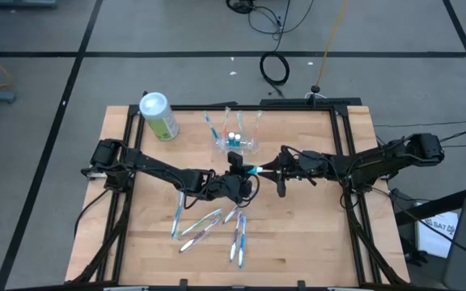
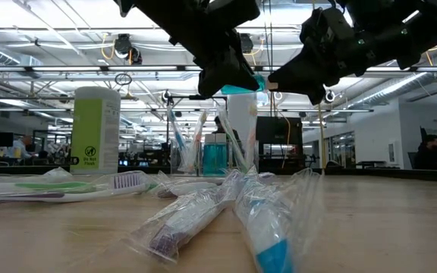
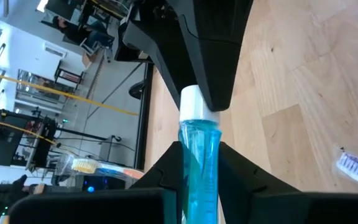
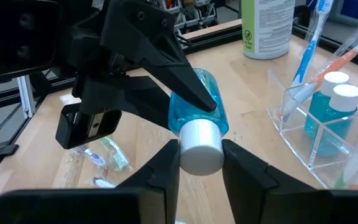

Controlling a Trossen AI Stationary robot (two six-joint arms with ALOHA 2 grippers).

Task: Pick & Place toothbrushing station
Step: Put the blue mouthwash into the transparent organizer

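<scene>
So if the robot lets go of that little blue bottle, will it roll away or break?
The bottle looks flattened with a smooth white cap, so lying down it would probably not roll far. It seems plastic and small, so likely light and unlikely to break. Both the left gripper and right gripper pinch it, and its glossy sides may be slippery.
</scene>
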